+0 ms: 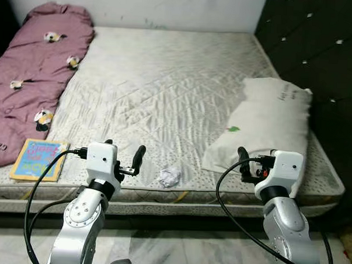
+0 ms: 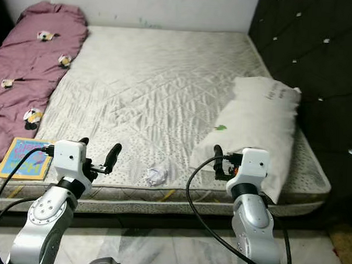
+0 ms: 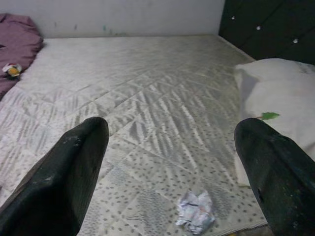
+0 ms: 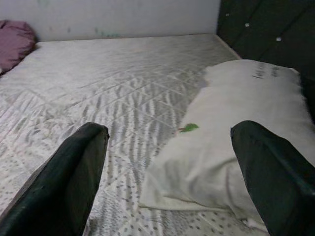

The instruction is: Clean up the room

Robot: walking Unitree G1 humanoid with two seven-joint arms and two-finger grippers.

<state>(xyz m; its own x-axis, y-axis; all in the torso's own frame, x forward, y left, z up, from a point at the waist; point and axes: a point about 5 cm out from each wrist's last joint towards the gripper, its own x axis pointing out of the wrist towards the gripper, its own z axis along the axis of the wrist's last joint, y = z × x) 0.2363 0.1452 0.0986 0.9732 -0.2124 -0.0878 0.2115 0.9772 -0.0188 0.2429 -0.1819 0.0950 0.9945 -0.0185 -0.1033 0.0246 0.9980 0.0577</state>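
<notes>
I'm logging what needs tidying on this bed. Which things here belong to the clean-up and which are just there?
For the clean-up:
crumpled paper, near the bed's front edge
book, at the front left corner

Just there:
pillow
purple blanket
mattress

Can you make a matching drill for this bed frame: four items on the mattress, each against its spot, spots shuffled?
Items:
1. crumpled paper
2. picture book
3. white pillow
4. purple blanket

Places:
A. along the mattress's left side, up to the far wall
B. near edge of the mattress, between the two grippers
C. right side, beside the dark headboard
D. near left corner, just below the blanket's end

Pairs: 1-B, 2-D, 3-C, 4-A

The left gripper and right gripper both hang open over the near edge.
</notes>
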